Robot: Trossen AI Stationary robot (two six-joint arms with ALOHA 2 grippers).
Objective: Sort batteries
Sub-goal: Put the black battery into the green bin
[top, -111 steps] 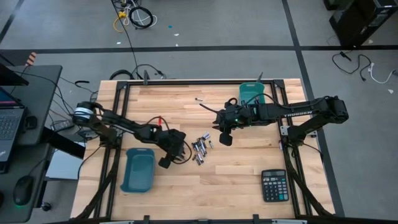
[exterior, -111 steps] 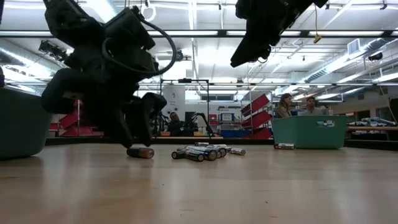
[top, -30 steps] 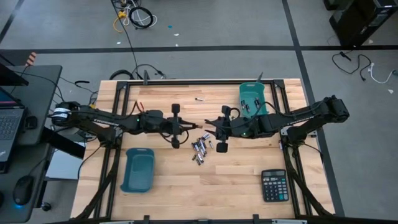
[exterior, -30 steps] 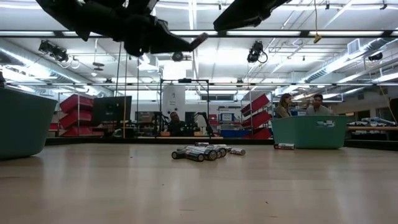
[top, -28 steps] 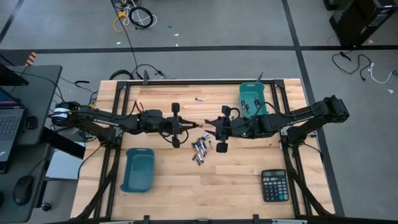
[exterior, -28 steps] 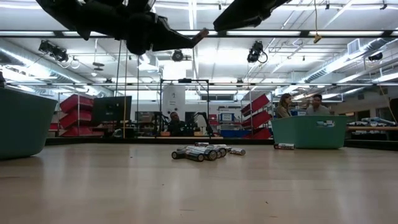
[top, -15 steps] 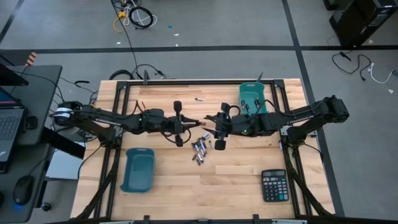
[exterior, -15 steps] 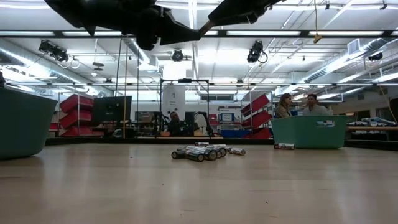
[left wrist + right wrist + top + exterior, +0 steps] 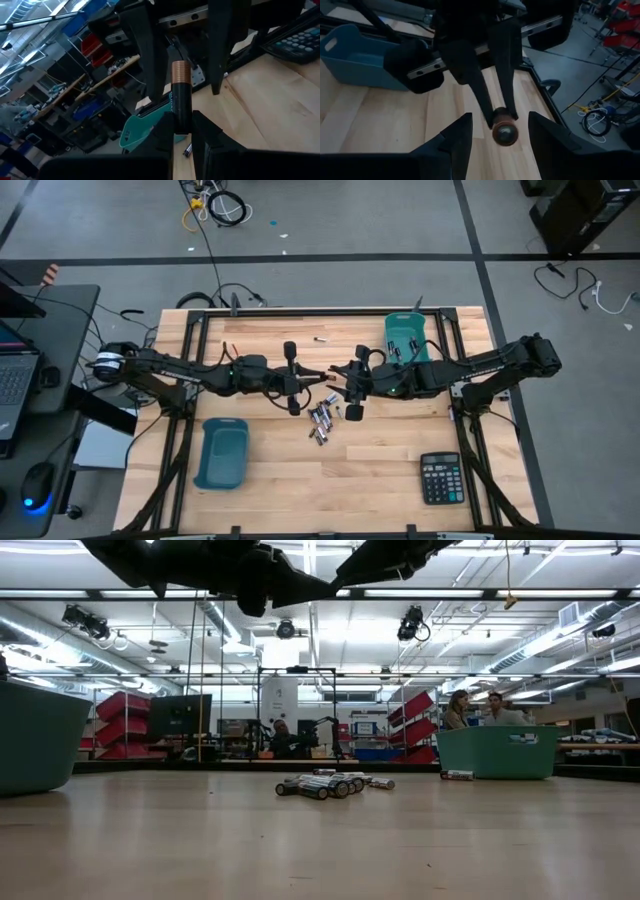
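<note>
My left gripper (image 9: 182, 131) is shut on a black battery with a copper end (image 9: 180, 95) and holds it high above the table's middle. My right gripper (image 9: 500, 140) faces it, open. Its two fingers (image 9: 142, 45) stand on either side of the battery's copper end (image 9: 504, 131) with a gap on each side. In the high view the two grippers meet tip to tip at the battery (image 9: 330, 373). Below them a pile of batteries (image 9: 322, 420) lies on the wood. My left gripper pinches the battery's black end (image 9: 179, 127) between its two fingers (image 9: 205, 132). The fingers come level from the table's left and lie along the battery. The battery sticks out past the fingertips, copper end leading, lifted clear of the table.
A teal bin (image 9: 222, 452) stands near left. Another teal bin (image 9: 405, 335), holding batteries, stands far right. A black calculator (image 9: 441, 478) lies near right. One lone battery (image 9: 320, 339) lies near the far edge, another (image 9: 457, 776) beside the right bin.
My left gripper has carried the battery high up and toward the table's right, to my right gripper, so the copper end now sits between that gripper's fingers. The pile on the table has not moved.
</note>
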